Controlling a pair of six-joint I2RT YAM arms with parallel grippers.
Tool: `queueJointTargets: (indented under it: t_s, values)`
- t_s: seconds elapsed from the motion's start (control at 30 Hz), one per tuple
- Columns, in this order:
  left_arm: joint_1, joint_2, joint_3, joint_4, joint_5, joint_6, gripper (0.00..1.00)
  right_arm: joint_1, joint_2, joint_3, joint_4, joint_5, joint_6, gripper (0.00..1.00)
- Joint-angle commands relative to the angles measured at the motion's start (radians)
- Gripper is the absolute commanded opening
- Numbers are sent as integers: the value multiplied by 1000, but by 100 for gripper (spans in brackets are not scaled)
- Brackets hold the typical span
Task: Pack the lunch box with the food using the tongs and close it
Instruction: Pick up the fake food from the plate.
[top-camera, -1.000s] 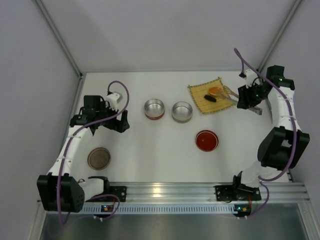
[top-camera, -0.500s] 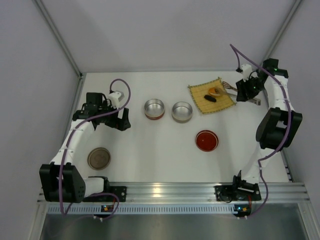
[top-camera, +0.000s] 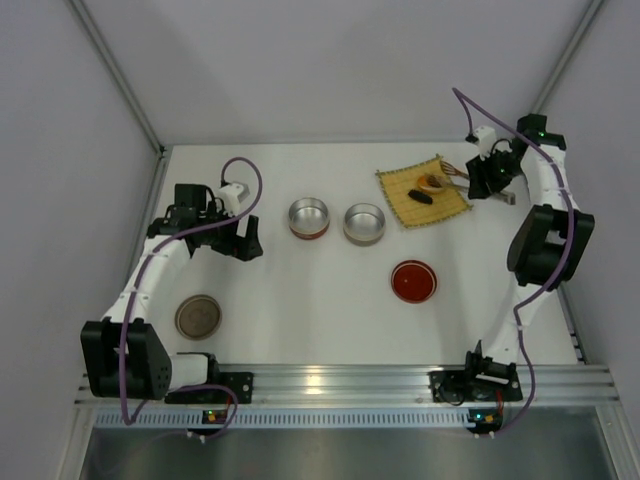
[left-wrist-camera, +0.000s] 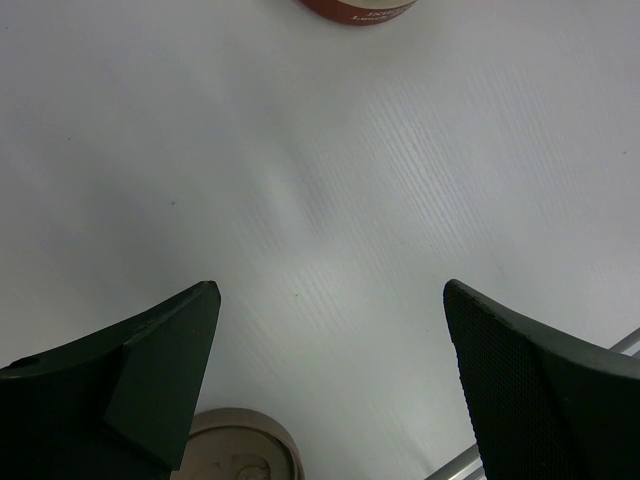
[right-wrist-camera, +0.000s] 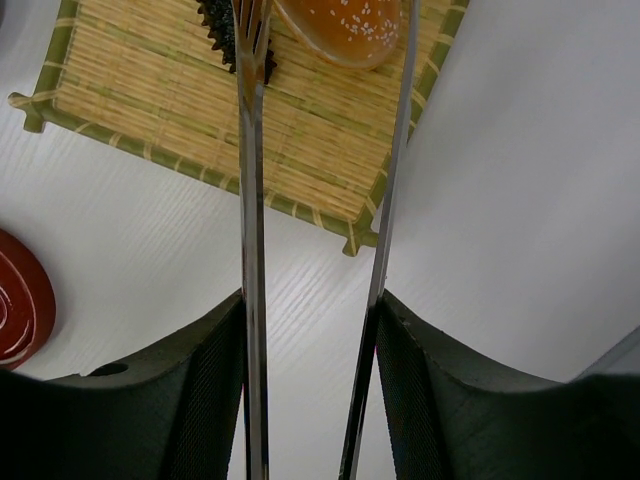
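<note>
Our right hand (right-wrist-camera: 310, 320) pinches the tongs (right-wrist-camera: 250, 200), their tips flanking the bun (right-wrist-camera: 345, 25) at top; it seems soft, so we squeeze its sides gently.

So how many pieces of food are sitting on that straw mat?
2. An orange bun between the arms of the tongs, and a small dark piece right beside it, nearer the middle of the mat. Nothing else seems hidden.

Only one trace of print shows: pale lettering on the red band of the lunch box tin (left-wrist-camera: 355, 8), at the far edge of the left wrist view. The frame cuts it off, and it is too blurred to read.
</note>
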Motion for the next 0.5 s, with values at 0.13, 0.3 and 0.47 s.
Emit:
queueJointTargets:
  t_s: [0.13,0.3,0.47]
  values:
    - [5,23,39,27,32,0,98,42,26,45,21,-9,-44,50]
    - [5,26,41,30,38,0,98,45,38,40,15,8,-57,50]
    - [5,26,41,28,35,1,98,45,50,37,19,26,-60,51]
